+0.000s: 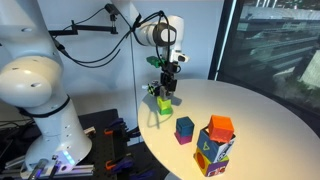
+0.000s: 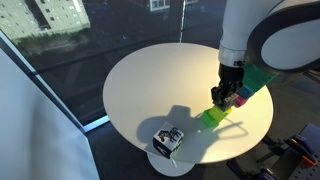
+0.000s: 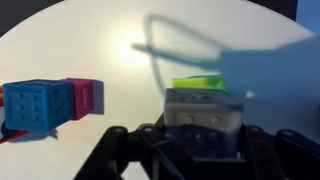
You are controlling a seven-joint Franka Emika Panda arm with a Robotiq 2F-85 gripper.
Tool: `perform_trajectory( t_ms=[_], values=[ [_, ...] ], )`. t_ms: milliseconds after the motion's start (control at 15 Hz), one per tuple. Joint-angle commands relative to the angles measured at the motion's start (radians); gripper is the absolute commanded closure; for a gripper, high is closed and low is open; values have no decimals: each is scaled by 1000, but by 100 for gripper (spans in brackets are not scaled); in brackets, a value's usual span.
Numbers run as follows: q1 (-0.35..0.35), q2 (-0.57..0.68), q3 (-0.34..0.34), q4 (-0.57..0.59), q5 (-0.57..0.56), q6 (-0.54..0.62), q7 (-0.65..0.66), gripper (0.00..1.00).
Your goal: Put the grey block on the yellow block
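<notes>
Grey block (image 3: 205, 108) is being gripped between the fingers of the gripper (image 3: 205, 130), the jaws drawn in to the block's width. It is being held directly over the yellow block (image 3: 198, 83), which is seated near the edge of the round white table (image 2: 150, 80). Contact between the two cannot be told. Blue cube (image 3: 38, 105) and magenta cube (image 3: 88, 96) are being seen stacked, the blue one on top.

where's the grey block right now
In the wrist view the grey block is held in the gripper, right next to the yellow block, with the blue cube off toward the picture's left edge.
</notes>
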Motion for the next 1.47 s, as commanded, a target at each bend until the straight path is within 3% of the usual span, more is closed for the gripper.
perform_trajectory(
  t_ms=[0,600,667,867,1000,1400],
  values=[
    [7,-10,1,7,-4,-17,10,73],
    [5,6,-2,-3,-10,9,7,73],
    [4,6,-3,-2,-9,11,4,31],
    [2,2,-5,-2,-1,7,-4,7],
    [1,-4,-6,-6,1,5,-10,0],
    [-3,-37,-12,-11,22,-6,-36,0]
  ],
)
